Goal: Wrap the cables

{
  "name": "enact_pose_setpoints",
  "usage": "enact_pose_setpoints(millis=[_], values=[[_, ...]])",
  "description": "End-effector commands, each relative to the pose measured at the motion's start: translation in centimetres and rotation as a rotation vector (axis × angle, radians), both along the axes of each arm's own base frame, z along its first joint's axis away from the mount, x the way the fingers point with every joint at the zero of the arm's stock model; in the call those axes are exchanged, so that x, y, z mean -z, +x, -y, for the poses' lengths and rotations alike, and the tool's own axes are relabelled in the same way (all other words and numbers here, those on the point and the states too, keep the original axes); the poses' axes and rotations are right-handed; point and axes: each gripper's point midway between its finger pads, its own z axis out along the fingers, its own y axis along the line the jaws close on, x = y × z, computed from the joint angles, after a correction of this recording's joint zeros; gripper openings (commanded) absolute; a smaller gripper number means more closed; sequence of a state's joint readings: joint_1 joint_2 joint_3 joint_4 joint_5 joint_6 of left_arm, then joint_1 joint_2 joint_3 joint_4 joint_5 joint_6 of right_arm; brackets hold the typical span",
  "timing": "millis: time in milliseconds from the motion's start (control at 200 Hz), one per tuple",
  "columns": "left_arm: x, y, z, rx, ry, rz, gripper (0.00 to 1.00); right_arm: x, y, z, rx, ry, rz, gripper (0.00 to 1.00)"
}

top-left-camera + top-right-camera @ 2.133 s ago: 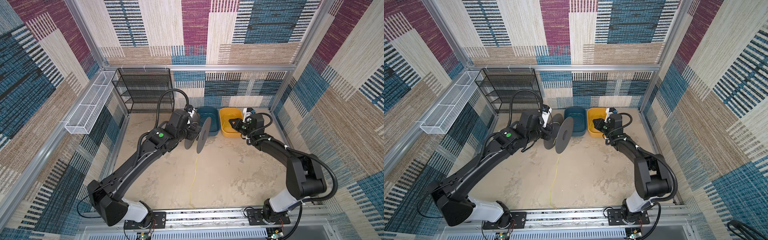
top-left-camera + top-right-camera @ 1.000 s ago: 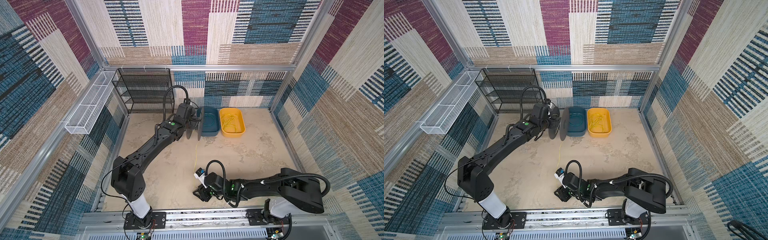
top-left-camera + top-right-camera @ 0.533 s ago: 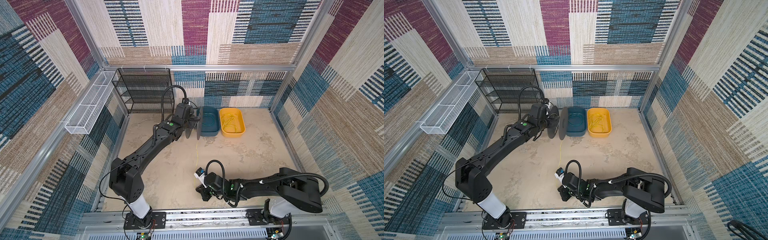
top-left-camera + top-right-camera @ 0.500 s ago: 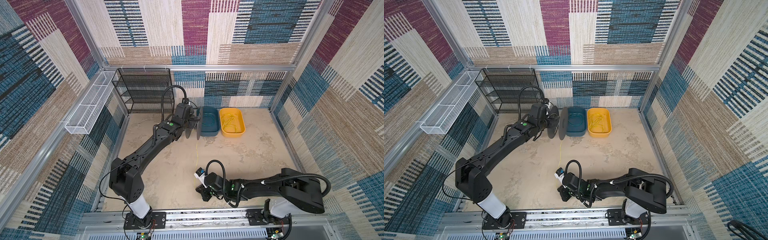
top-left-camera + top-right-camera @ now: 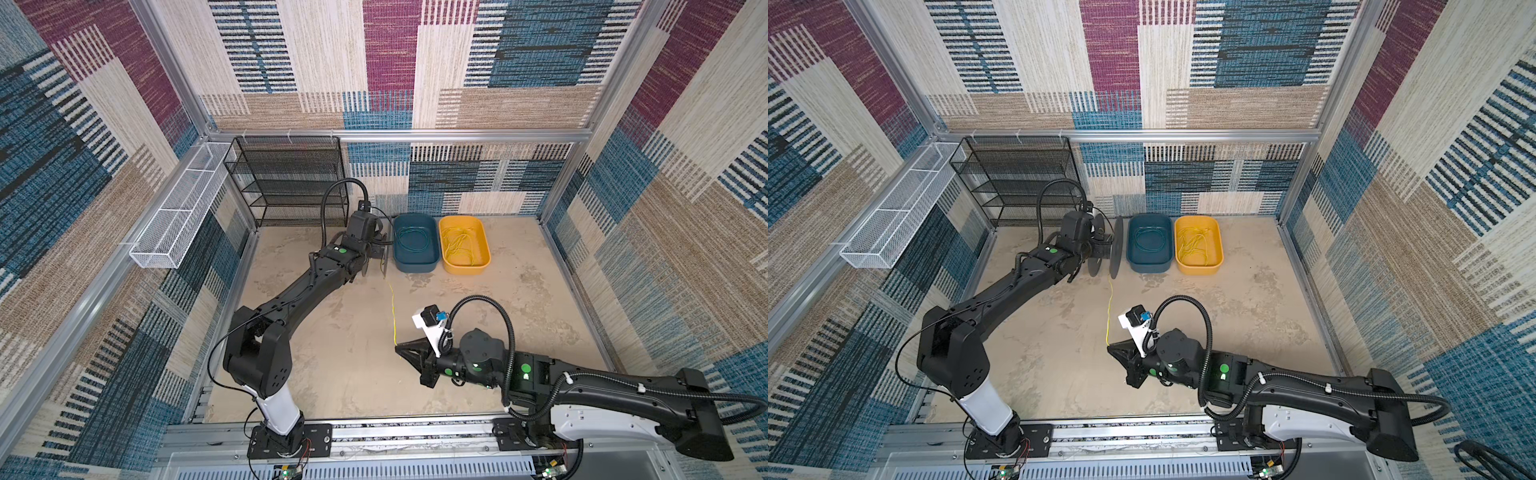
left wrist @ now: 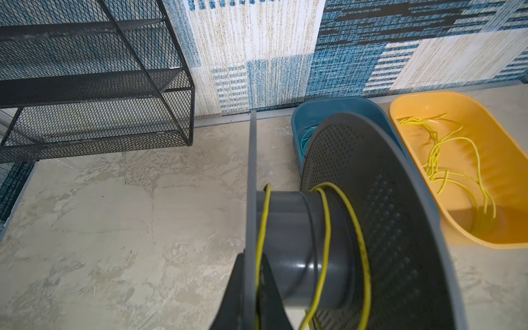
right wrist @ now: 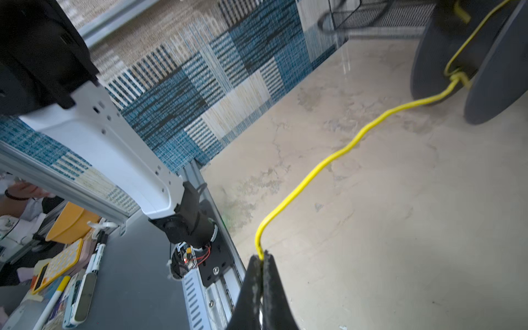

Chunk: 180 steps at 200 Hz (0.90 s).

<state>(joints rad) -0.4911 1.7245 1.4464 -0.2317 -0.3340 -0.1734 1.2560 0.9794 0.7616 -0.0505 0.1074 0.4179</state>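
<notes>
A dark grey spool [image 5: 1116, 247] stands on edge near the back, beside the blue tub. My left gripper [image 6: 251, 255] is shut on the spool's nearer flange [image 6: 251, 171], and a few turns of yellow cable [image 6: 325, 228] lie round the hub. From the spool one thin yellow cable [image 5: 392, 307] runs forward across the floor in both top views [image 5: 1108, 307]. Its free end is pinched in my right gripper [image 7: 261, 257], which is shut on it well above the floor at front centre [image 5: 399, 345].
A blue tub [image 5: 436, 249] holds a teal coil; a yellow tub [image 5: 484, 245] beside it holds several loose yellow cables. A black mesh shelf [image 5: 291, 183] stands at the back left, a white wire basket [image 5: 183, 212] on the left wall.
My right gripper has shut on the cable's end and drawn back a little from the front rail. The left arm has turned the spool more edge-on.
</notes>
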Motion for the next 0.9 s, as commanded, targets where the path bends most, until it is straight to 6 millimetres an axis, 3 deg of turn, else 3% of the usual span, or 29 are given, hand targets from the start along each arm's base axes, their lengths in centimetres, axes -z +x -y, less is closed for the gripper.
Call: enact_pose_setpoints(millis=[0,270,546,776,896], values=[[-2.4,1.0,0.0,0.001,-0.019,0.134,0.0,-2.3,1.4,0.9,0.051,-0.03,0.081,0.0],[-2.4,-1.1,-0.9,0.035,0.001,0.216,0.0,-8.8,6.1,5.4,0.193,-0.001,0.16,0.0],[-0.8,-4.1,-0.8,0.099,0.105,0.199,0.0,-12.5,11.1,7.3,0.319,0.024,0.231,0.0],[0.5,-8.6,-0.4,0.18,0.178,0.171,0.0,-16.3,17.2,9.7,0.416,0.067,0.292,0.0],[0.9,-11.6,-0.4,0.215,0.19,0.157,0.0,-17.4,21.1,12.1,0.486,0.077,0.302,0.0]])
